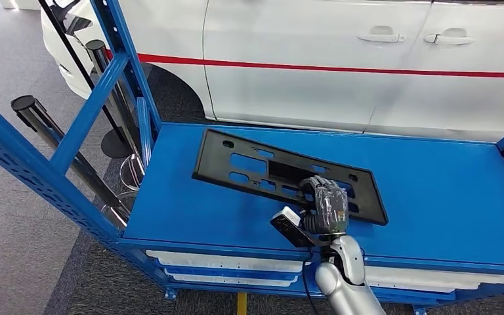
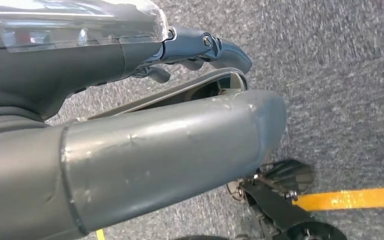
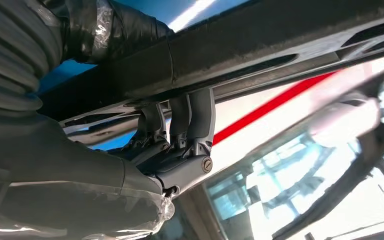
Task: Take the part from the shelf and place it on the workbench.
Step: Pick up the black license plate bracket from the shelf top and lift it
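A flat black plastic part (image 1: 262,167) with several cut-outs is held at a slant above the blue shelf surface (image 1: 433,190). My right hand (image 1: 325,207) grips its near right edge, coming in from below on a silver arm. In the right wrist view the dark fingers (image 3: 185,125) curl under the part (image 3: 260,45) while the wrapped thumb lies on its other face. My left hand (image 2: 130,125) hangs over grey carpet with nothing in it, its dark fingers (image 2: 200,47) held loosely apart from the thick thumb.
A white car (image 1: 341,65) with a red stripe stands close behind the shelf. Blue uprights (image 1: 39,170) frame the left side, with black stanchion posts (image 1: 39,121) beyond them. White strips (image 1: 223,262) run under the front edge. A yellow floor line (image 2: 350,198) crosses the carpet.
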Motion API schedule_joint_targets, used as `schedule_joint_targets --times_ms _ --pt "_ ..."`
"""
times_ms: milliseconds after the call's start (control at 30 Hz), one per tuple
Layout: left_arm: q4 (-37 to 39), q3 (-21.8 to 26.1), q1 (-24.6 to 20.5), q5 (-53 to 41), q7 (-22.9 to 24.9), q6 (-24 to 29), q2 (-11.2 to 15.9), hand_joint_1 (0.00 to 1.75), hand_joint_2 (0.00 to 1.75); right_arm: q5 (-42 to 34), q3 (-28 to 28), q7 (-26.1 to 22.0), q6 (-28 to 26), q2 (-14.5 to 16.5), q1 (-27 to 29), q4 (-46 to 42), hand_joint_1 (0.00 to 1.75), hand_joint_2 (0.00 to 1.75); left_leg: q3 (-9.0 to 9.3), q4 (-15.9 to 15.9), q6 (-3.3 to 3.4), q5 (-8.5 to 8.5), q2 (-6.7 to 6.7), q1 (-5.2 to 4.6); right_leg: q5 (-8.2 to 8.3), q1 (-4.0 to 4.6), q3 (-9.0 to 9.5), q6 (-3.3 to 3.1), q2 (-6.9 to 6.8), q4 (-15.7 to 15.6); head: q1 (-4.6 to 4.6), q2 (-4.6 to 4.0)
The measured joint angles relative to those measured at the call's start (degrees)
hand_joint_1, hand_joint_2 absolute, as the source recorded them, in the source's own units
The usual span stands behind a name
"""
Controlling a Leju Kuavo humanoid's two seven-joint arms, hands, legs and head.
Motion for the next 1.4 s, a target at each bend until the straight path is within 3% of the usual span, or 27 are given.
schedule_joint_targets --times_ms 100,167,267,300,333,433,467,500,567,633,667,800,867,933,967,1000,1033,1067,1133,1200,1300,1333,1400 --pt "0.00 0.61 0.02 -0.19 -0.22 0.02 -0.23 0.00 0.00 -5.08 1.46 -2.97 0.96 0.18 0.86 -3.87 1.75 1.75 0.25 0.15 -0.30 -0.19 -0.12 -0.22 5.59 0.31 5.66 -1.04 -0.03 -11.70 -0.01 0.00" --pt "0.00 0.93 0.07 -0.41 -0.33 0.09 -0.39 0.00 0.00 -10.36 2.44 -5.74 1.42 0.37 1.55 -7.04 1.75 1.75 0.21 0.29 -0.89 -0.31 -0.15 -0.37 6.47 0.66 7.29 -1.54 -0.09 -15.32 -0.02 0.00" --pt "0.00 1.64 0.09 -0.61 -0.52 0.23 -0.47 0.00 0.00 -21.13 4.08 -9.80 3.02 0.63 3.45 -13.63 1.75 1.75 0.17 0.44 -1.98 -0.53 -0.18 -0.34 6.86 0.52 7.29 -2.15 -0.15 -15.77 -0.02 0.01" --pt "0.00 1.91 0.09 -0.66 -0.59 0.28 -0.52 0.00 0.00 -25.87 4.76 -11.38 3.86 0.65 4.27 -16.43 1.75 1.75 -0.28 1.44 -2.29 -1.34 -0.21 -0.30 7.07 0.29 7.32 -2.46 -0.21 -16.02 -0.05 0.01" --pt "0.00 2.17 0.10 -0.69 -0.67 0.32 -0.57 0.00 0.00 -30.81 5.51 -12.92 4.68 0.66 5.13 -19.38 1.75 1.75 -1.25 3.56 -2.59 -2.79 -0.24 -0.24 7.25 0.04 7.31 -2.72 -0.31 -16.24 -0.07 0.01" --pt "0.00 3.04 0.19 -0.66 -0.90 0.46 -0.73 0.00 0.00 -43.45 7.39 -16.76 6.77 0.46 7.87 -28.50 1.75 1.75 -6.28 14.28 -3.37 -8.08 -0.23 0.07 7.25 -0.01 7.13 -3.05 -0.63 -16.25 -0.11 0.00" --pt "0.00 3.36 0.27 -0.61 -0.99 0.54 -0.77 0.00 0.00 -46.49 7.75 -17.70 7.38 0.26 8.77 -31.25 1.75 1.75 -7.23 16.20 -3.51 -8.33 -0.22 0.13 7.17 0.01 7.14 -3.05 -0.69 -16.21 -0.11 0.00" --pt "0.00 3.68 0.36 -0.55 -1.10 0.64 -0.82 0.00 0.00 -49.19 8.01 -18.61 7.96 0.01 9.66 -33.79 1.75 1.75 -7.12 15.90 -3.56 -7.40 -0.22 0.16 7.07 0.00 7.22 -2.99 -0.72 -16.18 -0.11 -0.01" --pt "0.00 4.32 0.47 -0.40 -1.34 0.80 -0.91 0.00 0.87 -53.63 8.33 -20.34 9.02 -0.53 11.41 -38.30 1.75 1.75 -3.97 9.15 -3.32 -3.17 -0.22 0.20 6.75 -0.01 7.53 -2.73 -0.68 -16.08 -0.11 0.00" --pt "0.00 4.98 0.47 -0.18 -1.59 0.85 -1.07 0.00 1.75 -56.86 8.42 -21.84 10.11 -1.04 12.85 -41.86 1.75 1.75 -0.70 2.20 -2.68 -0.60 -0.25 -0.05 6.45 0.16 7.57 -2.27 -0.59 -15.85 -0.11 0.00" --pt "0.00 5.26 0.44 -0.08 -1.70 0.84 -1.19 0.00 1.75 -58.19 8.44 -22.40 10.67 -1.31 13.51 -43.29 1.75 1.75 -0.02 0.56 -2.37 -0.33 -0.28 -0.21 6.37 0.22 7.47 -1.99 -0.57 -15.76 -0.11 0.01" --pt "0.00 6.21 0.44 0.13 -1.73 1.03 -1.82 0.00 1.75 -62.19 8.45 -23.47 12.29 -2.19 15.86 -46.96 1.75 1.75 0.23 -0.35 -0.99 -0.32 -0.27 -0.23 5.51 0.05 7.05 -0.73 -0.48 -14.77 -0.09 0.01" --pt "0.00 6.66 0.41 0.49 -1.69 1.21 -2.13 0.00 1.75 -62.67 8.45 -23.46 12.54 -2.49 16.97 -47.73 1.75 1.75 0.41 -0.74 -0.26 -0.14 -0.19 -0.03 2.51 -0.08 4.84 -0.33 -0.37 -9.88 -0.08 0.01" --pt "0.00 7.27 0.34 0.88 -1.69 1.25 -2.28 0.00 1.75 -62.26 8.45 -23.28 12.55 -2.74 18.40 -47.87 1.75 1.75 0.37 -0.69 0.03 -0.24 -0.22 -0.06 -0.97 -0.08 0.85 -0.07 -0.35 -2.03 -0.09 0.00" --pt "0.00 7.54 0.33 0.99 -1.69 1.25 -2.37 0.00 1.75 -62.04 8.45 -23.19 12.55 -2.87 19.09 -47.85 1.75 1.75 0.37 -0.62 0.06 -0.31 -0.24 -0.08 -1.54 -0.10 -0.60 0.03 -0.35 0.61 -0.08 0.00" --pt "0.00 7.75 0.32 1.10 -1.68 1.25 -2.44 0.00 1.75 -61.91 8.45 -23.15 12.55 -2.99 19.64 -47.84 1.75 1.75 0.42 -0.53 0.04 -0.42 -0.27 -0.08 -0.91 -0.15 -1.08 0.07 -0.36 1.15 -0.09 -0.01" --pt "0.00 7.91 0.31 1.16 -1.67 1.25 -2.51 0.00 1.75 -61.86 8.45 -23.15 12.55 -3.08 19.99 -47.84 1.75 1.75 0.51 -0.40 -0.05 -0.56 -0.31 -0.07 0.80 -0.22 -0.36 0.07 -0.37 -0.71 -0.08 -0.01" --pt "0.00 8.01 0.30 1.19 -1.66 1.24 -2.60 0.00 1.75 -61.84 8.45 -23.15 12.55 -3.13 20.19 -47.84 1.75 1.75 0.65 -0.23 -0.22 -0.76 -0.35 -0.05 3.12 -0.32 1.31 0.04 -0.38 -4.41 -0.08 -0.01" --pt "0.00 8.18 0.23 1.20 -1.64 1.21 -2.75 0.00 1.75 -61.80 8.45 -23.15 12.55 -3.19 20.40 -47.85 1.75 1.75 0.66 0.35 -0.85 -1.28 -0.44 -0.24 6.05 -0.34 4.55 -0.23 -0.32 -11.54 -0.09 0.00" --pt "0.00 8.33 0.15 1.20 -1.63 1.20 -2.82 0.00 1.75 -61.78 8.45 -23.15 12.53 -3.22 20.66 -47.87 1.75 1.75 0.48 0.75 -1.47 -1.58 -0.51 -0.47 6.37 -0.13 5.46 -0.75 -0.22 -13.92 -0.11 0.01" --pt "0.00 8.58 0.11 1.20 -1.63 1.20 -2.85 0.00 1.75 -61.77 8.45 -23.16 12.52 -3.25 20.91 -47.88 1.75 1.75 0.32 1.33 -2.20 -2.22 -0.52 -0.29 6.52 -0.13 5.49 -1.88 -0.21 -14.09 -0.10 0.00" --pt "0.00 8.64 0.10 1.20 -1.63 1.20 -2.89 0.00 1.75 -61.77 8.45 -23.16 12.52 -3.25 20.92 -47.88 1.75 1.75 -0.33 2.92 -2.47 -3.32 -0.52 -0.24 6.56 -0.22 5.56 -2.26 -0.27 -14.19 -0.10 0.00" --pt "0.00 8.71 0.11 1.20 -1.62 1.20 -2.95 0.00 1.75 -61.77 8.45 -23.17 12.53 -3.25 20.95 -47.88 1.75 1.75 -3.35 9.57 -2.88 -6.93 -0.50 -0.17 6.52 -0.19 5.61 -2.76 -0.39 -14.25 -0.11 0.00"
